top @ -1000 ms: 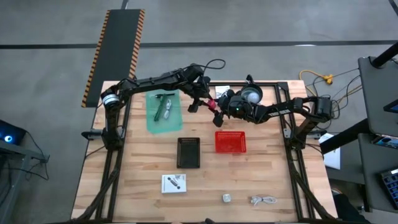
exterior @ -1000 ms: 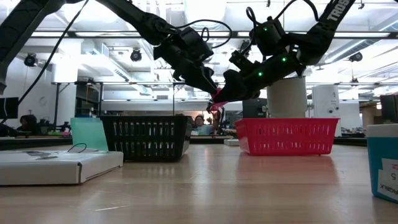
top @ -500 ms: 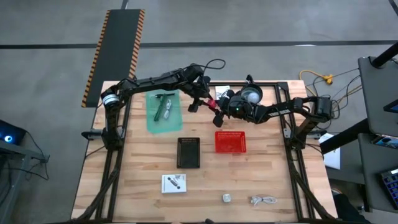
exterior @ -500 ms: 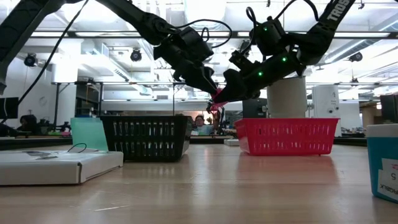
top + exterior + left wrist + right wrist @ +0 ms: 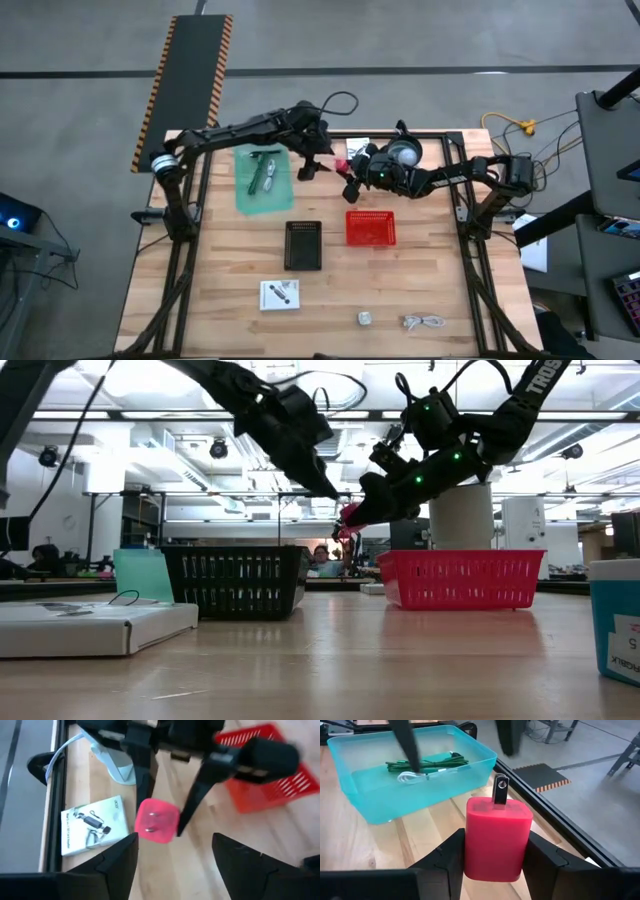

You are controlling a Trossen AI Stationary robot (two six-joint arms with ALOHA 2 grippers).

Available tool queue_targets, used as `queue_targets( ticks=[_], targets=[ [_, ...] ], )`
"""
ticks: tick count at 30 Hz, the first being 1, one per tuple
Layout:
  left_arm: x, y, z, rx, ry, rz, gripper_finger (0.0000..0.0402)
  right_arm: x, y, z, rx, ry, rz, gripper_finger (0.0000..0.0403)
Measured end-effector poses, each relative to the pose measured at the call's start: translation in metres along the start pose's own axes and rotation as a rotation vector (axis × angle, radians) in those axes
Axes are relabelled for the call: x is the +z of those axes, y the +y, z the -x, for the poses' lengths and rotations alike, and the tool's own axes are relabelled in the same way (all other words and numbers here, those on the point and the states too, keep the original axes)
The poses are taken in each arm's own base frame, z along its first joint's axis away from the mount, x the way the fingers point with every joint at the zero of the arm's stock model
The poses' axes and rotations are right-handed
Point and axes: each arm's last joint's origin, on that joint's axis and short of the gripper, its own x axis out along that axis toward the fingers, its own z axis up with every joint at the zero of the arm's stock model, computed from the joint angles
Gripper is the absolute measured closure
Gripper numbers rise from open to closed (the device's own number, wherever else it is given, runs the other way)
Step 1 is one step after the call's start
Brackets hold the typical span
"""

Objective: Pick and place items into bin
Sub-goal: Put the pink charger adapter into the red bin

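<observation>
**Hand-over complete; pink plug carried above the desk, most items not yet binned**

A small pink block-shaped plug adapter with two metal prongs point(image 5: 496, 838) is shown clamped between the jaws of the right gripper point(image 5: 350, 189), held in the air near the far middle of the light wooden desk point(image 5: 220, 300), just beyond the red slotted plastic basket point(image 5: 371, 228). The left gripper point(image 5: 306, 170) is seen just beside it with its jaws spread wide and nothing between them; in the left wrist view the pink adapter is apart from the left fingers point(image 5: 117, 860).

In the translucent teal plastic tray point(image 5: 262, 180) a coiled green cable bundle point(image 5: 427, 764) and a white cable are already lying. The black slotted basket point(image 5: 304, 245) and the red basket appear to hold nothing, though their floors are not fully shown.

Left loose on the near part of the desk are a flat white box with dark print point(image 5: 280, 294), a tiny silvery cube point(image 5: 365, 319) and a pale coiled cable point(image 5: 424, 322). A second printed white box point(image 5: 92, 824) lies at the far edge, near a clear round jug point(image 5: 405, 153).

The task is judged to be at an early stage: two items binned, one in transit, and at least four not yet collected.
</observation>
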Motion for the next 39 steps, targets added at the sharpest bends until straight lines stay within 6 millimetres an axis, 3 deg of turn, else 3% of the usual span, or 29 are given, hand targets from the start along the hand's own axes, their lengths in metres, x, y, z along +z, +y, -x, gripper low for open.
queue_targets(
  ticks=[9, 24, 32, 35, 39],
  targets=[
    [-0.018, -0.035, 0.032, 0.068, -0.139, 0.094, 0.0174, -0.002, 0.000, 0.000, 0.004, 0.019, 0.002, 0.0261],
    [-0.106, -0.125, 0.101, 0.343, -0.449, 0.221, 0.0174, -0.002, 0.000, 0.000, 0.008, 0.018, -0.003, 0.0261],
    [-0.156, -0.157, 0.098, 0.529, -0.644, 0.256, 0.0174, -0.001, 0.002, 0.001, 0.035, 0.017, -0.002, 0.0261],
    [-0.168, -0.164, 0.096, 0.527, -0.737, 0.266, 0.0174, -0.001, 0.002, 0.001, 0.039, 0.015, -0.004, 0.0261],
    [-0.177, -0.169, 0.091, 0.520, -0.727, 0.263, 0.0174, 0.001, 0.002, 0.003, 0.040, 0.007, -0.007, 0.0261]
  ],
)
